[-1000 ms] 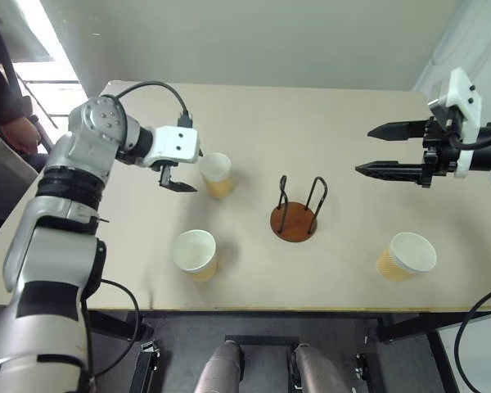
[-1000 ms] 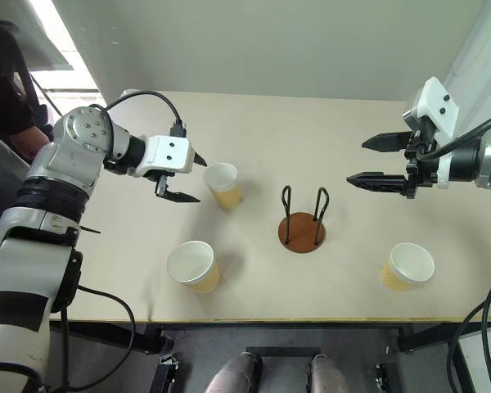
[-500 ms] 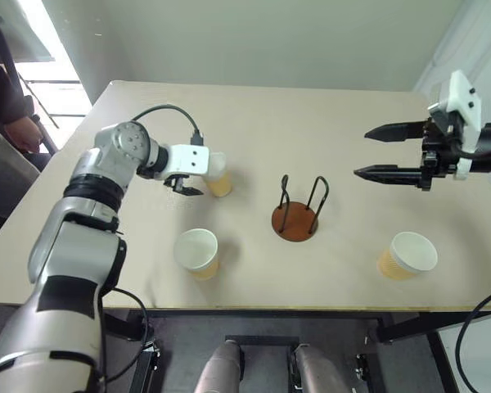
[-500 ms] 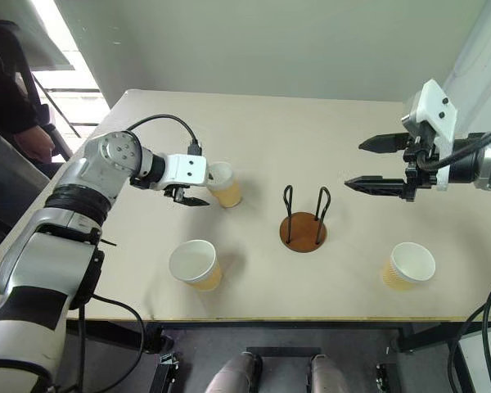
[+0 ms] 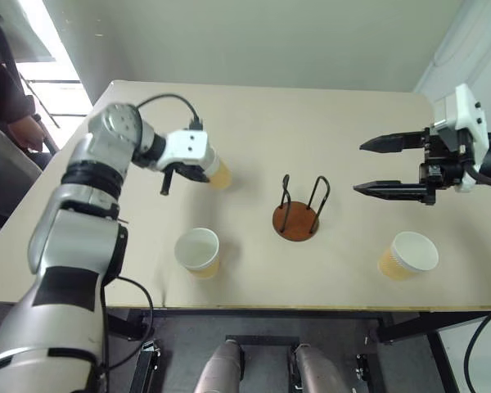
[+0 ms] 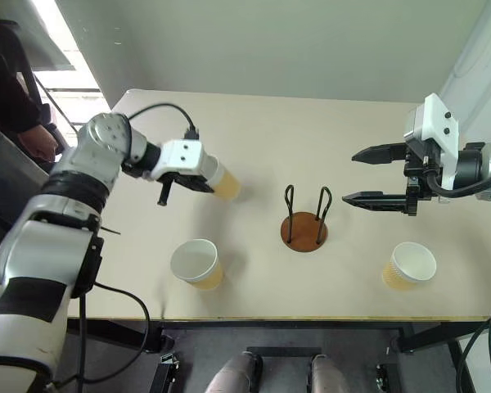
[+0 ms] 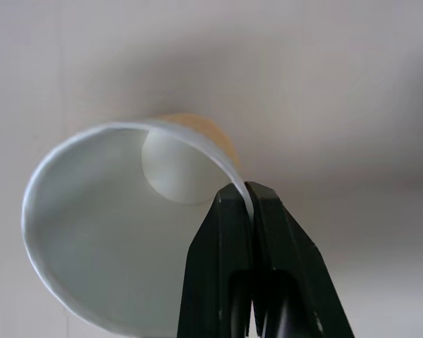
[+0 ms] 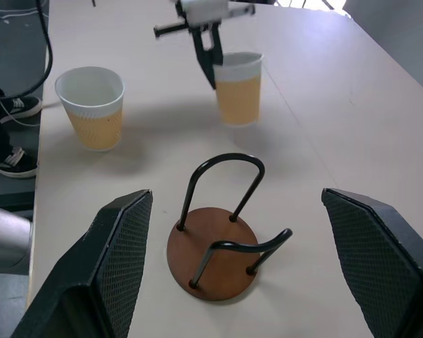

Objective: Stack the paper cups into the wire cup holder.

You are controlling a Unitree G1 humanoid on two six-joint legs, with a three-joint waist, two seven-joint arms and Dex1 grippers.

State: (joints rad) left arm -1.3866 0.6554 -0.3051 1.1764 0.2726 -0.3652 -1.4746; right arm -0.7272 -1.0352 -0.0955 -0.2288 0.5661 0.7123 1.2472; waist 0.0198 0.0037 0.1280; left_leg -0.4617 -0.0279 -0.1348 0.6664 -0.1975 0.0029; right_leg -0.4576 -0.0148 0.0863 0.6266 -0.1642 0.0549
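My left gripper (image 7: 248, 201) is shut on the rim of a tan paper cup (image 5: 221, 174), one finger inside and one outside. The cup leans over at the table's left middle, and its white inside (image 7: 113, 239) faces the left wrist view. A second paper cup (image 5: 198, 250) stands upright near the front edge on the left. The third paper cup (image 5: 407, 255) stands at the front right. The wire cup holder (image 5: 296, 219), a brown disc with two black loops, stands empty in the middle. Above the table's right side my right gripper (image 5: 360, 168) hovers open, pointing at the holder.
The beige table (image 5: 311, 115) ends close in front of the two standing cups. A person (image 5: 2, 90) sits beyond the table's left edge. A black cable (image 5: 168, 102) loops over my left wrist.
My left gripper, open beside the cup a second ago, moved onto it and shut on its rim. The cup now leans instead of standing upright. The right gripper has hardly moved.
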